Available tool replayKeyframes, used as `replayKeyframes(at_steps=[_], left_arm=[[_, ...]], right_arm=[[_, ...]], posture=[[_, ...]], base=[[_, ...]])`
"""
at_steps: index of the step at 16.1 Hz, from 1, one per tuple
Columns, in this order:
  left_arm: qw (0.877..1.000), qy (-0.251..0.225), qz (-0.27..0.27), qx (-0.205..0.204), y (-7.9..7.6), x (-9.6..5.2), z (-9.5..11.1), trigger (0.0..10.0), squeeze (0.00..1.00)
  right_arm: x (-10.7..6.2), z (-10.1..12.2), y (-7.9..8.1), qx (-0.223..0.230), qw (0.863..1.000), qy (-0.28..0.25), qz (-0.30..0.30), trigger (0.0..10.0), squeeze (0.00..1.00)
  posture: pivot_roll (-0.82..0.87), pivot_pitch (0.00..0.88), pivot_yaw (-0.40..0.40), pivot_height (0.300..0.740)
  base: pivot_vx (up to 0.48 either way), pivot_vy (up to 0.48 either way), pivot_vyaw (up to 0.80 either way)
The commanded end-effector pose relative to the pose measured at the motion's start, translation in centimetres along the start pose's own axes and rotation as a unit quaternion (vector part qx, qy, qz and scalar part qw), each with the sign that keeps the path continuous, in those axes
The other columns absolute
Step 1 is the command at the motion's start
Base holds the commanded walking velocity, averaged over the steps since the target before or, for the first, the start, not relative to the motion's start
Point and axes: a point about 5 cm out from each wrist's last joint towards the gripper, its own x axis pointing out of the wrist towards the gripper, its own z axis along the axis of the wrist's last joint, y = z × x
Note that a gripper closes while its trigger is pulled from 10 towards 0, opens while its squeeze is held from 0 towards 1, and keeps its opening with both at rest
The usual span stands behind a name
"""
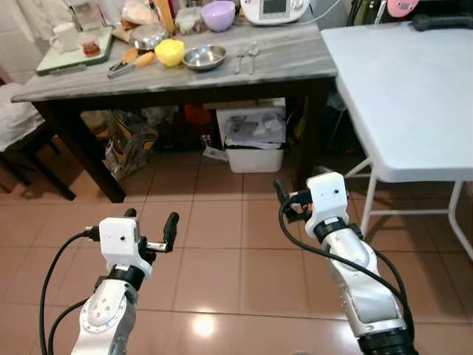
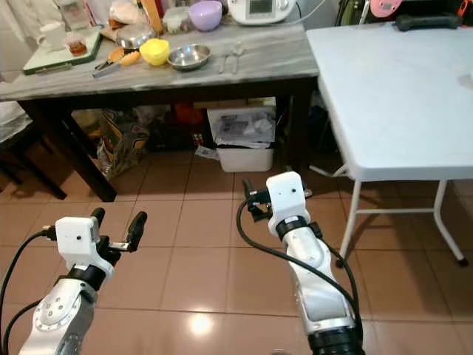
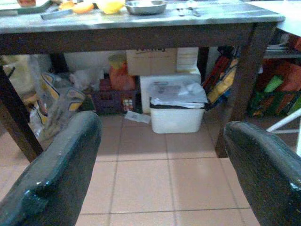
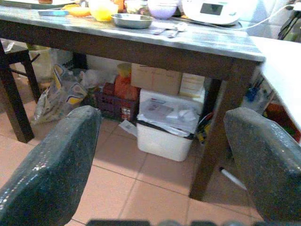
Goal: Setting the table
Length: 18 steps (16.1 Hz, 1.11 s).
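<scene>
A grey-topped dark wooden table (image 1: pixel 295 63) stands ahead. On it sit a steel bowl (image 1: pixel 205 57), a yellow bowl (image 1: pixel 169 52), a purple bowl (image 1: pixel 218 15) and two spoons (image 1: pixel 247 55). A white folding table (image 1: pixel 414 96) stands at the right. My left gripper (image 1: pixel 151 225) hangs open over the tiled floor, short of the dark table. My right gripper (image 1: pixel 292 201) is also open, near that table's right leg. Both wrist views look between spread black fingers (image 3: pixel 56 169) (image 4: pixel 51 165) at the space under the table.
A green tray (image 1: pixel 74 55) with a white mug (image 1: pixel 65 35) and a jar lies on the table's left end, with tongs beside it. Under the table are a white bin (image 1: pixel 255 151), boxes and a bag (image 1: pixel 129 144). A dark stool (image 1: pixel 29 140) stands at the left.
</scene>
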Motion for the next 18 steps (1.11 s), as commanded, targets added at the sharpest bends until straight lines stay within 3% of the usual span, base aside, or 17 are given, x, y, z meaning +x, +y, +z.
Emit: replayKeyframes(at_steps=[1,18], left_arm=[[1.0,0.005,0.001,0.005,0.1,-0.1,-0.1,10.0,0.0],[1.0,-0.001,-0.008,0.003,-0.1,0.5,0.6,10.0,0.0]], right_arm=[[0.0,0.2,-0.2,0.0,1.0,-0.005,-0.003,10.0,0.0],[0.1,1.0,-1.7,-0.018,0.997,-0.029,-0.067,10.0,0.0]], posture=[[-0.11,0.098,0.11,0.74],[-0.11,0.106,0.12,0.74]], base=[[0.0,-0.458,0.0],[0.0,-0.472,-0.03]])
